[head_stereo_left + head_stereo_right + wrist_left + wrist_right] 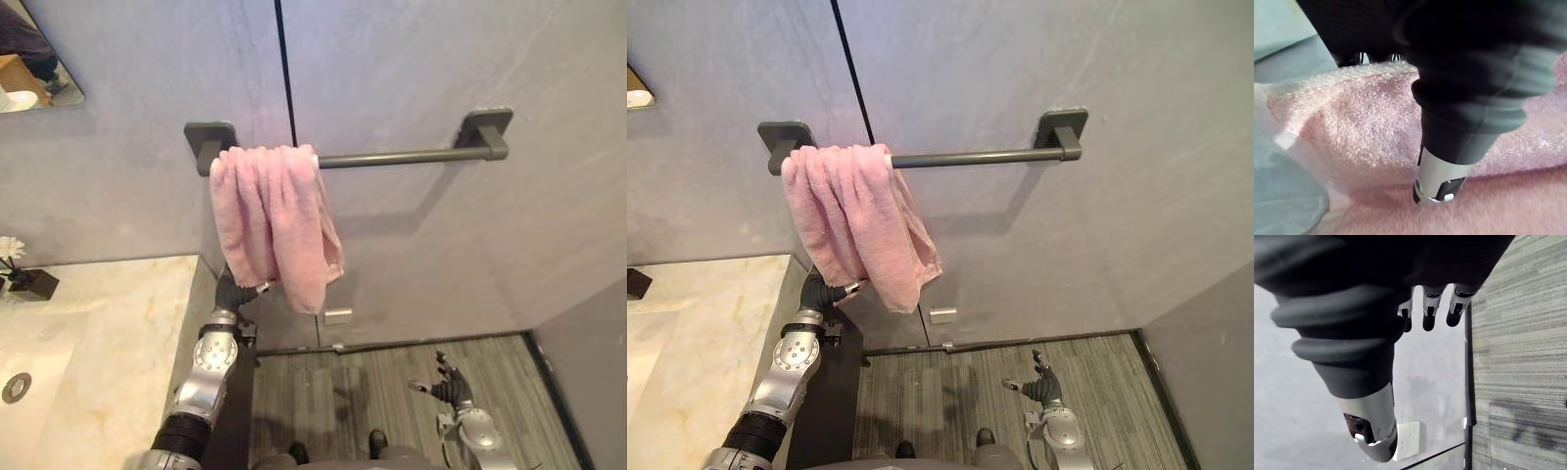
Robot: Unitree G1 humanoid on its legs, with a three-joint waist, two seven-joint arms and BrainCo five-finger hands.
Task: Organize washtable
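A pink towel (274,220) hangs bunched over the left end of a dark towel bar (402,155) on the grey wall. My left hand (238,291) reaches up to the towel's lower edge. In the left wrist view its thumb (1442,181) lies on the front of the towel (1366,122), while the fingers go behind the hem, so the cloth is pinched between them. My right hand (453,390) hangs low over the floor at the lower right. Its fingers (1430,308) are relaxed and hold nothing.
A marble washtable (127,323) with a sink and drain (16,388) lies at the left. A small flower pot (29,282) stands at its back. A mirror corner (34,59) shows at the upper left, and a wall plate (338,315) sits below the towel.
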